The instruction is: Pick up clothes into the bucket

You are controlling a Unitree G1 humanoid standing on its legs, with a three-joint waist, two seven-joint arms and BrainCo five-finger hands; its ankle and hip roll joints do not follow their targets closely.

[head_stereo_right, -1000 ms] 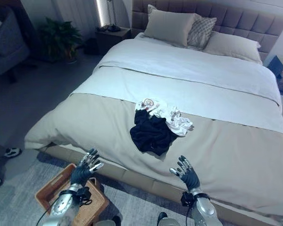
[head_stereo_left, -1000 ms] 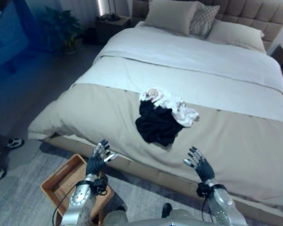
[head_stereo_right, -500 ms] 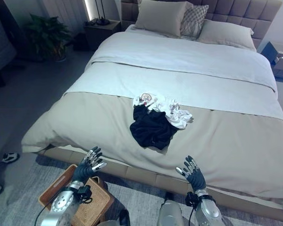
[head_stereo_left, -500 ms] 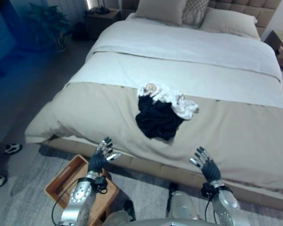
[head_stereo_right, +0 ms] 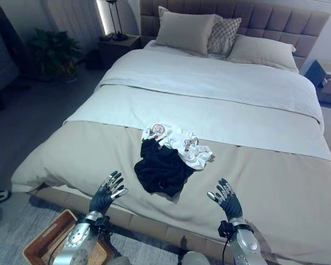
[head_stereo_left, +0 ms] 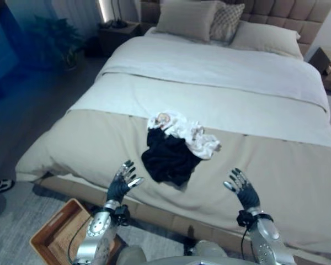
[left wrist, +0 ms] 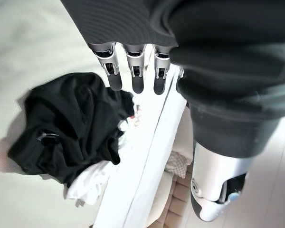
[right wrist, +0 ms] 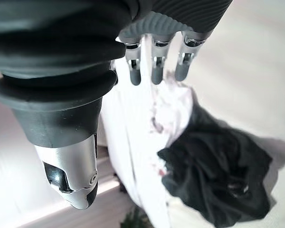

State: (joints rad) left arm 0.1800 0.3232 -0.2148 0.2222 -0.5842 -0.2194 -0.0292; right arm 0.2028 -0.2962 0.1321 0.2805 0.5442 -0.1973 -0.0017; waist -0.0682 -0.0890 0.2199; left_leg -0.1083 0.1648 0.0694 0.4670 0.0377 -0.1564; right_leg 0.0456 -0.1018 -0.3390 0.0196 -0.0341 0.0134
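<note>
now nearer the bed's [head_stereo_left: 88, 132] foot edge, both hands, left [head_stereo_left: 121, 185] and right [head_stereo_left: 243, 190], spread empty short of the clothes [head_stereo_left: 174, 149], basket [head_stereo_left: 49, 240] below left.

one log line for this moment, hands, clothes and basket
left hand: open, empty | right hand: open, empty | clothes: heaped on bed, untouched | basket: on floor, lower left

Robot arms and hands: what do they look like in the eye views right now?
Two silver-grey metal arms. The left hand and right hand each have a dark ribbed cover over the back and wrist, and silver fingers with dark tips plus a separate thumb. A thin black cable runs at each wrist.
</note>
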